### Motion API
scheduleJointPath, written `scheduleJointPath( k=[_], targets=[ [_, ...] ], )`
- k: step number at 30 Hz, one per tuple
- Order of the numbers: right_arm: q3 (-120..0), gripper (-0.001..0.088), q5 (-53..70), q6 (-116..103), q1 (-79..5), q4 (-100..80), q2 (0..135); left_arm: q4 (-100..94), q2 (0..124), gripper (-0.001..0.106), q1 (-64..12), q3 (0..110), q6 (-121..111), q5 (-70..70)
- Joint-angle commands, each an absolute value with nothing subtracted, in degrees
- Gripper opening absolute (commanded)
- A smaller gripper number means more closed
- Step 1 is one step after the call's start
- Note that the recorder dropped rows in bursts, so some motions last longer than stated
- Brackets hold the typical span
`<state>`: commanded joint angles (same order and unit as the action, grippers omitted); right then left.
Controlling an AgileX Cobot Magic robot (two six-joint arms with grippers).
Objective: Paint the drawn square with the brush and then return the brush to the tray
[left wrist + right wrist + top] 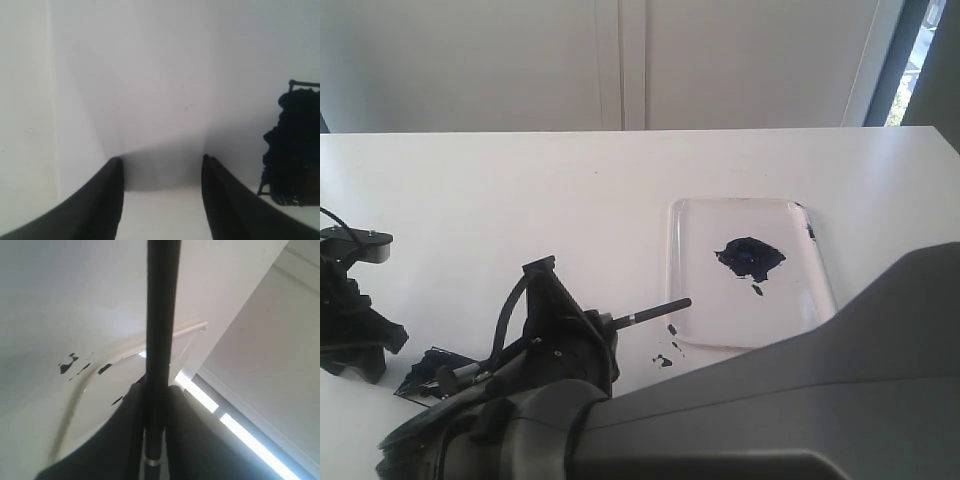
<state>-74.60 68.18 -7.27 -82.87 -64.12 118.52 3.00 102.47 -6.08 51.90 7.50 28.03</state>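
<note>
**Right jaws (nearest).** Closed on the brush (658, 309). The black handle runs straight between them, the silver ferrule (152, 460) sits deep in the gap, and most of the handle projects free ahead of the jaws.

*Handling, as I judge it:* a light, stiff, thin rod. It needs little force, but the smooth round handle may roll or slide lengthwise in my grip. The bristles are soft and paint-soaked, so they would smear whatever they brush. The place to hold it is the bare handle, clear of the tip.

**Behind the right jaws, at the bristle end.** The drawn square (423, 372) is a ragged blue-black patch on white paper. I cannot tell whether the bristles touch it.

**Left jaws, just beside that patch.** Open, with nothing between them but the bare table (165, 100).

**Ahead of the right jaws.** Small paint flecks (665, 358) lie on the table just short of the tray (720, 315). The handle's free end points at the tray's near rim; I cannot tell whether it touches.

**Farthest ahead.** The paint blob (750, 257) lies near the middle of the tray.

*Judgement:* the tray is shallow and probably light, so a long brush laid in it may overhang the rim and roll. I would set it down gently.
</note>
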Motion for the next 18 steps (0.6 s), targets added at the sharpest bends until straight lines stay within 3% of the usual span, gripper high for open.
scheduleJointPath(
  k=[18],
  targets=[
    [-74.6, 0.0000, 70.0, -5.9, -82.9, -61.7, 118.5, 3.0, 102.5, 0.054, -6.1, 51.9, 7.5, 27.8]
  ],
)
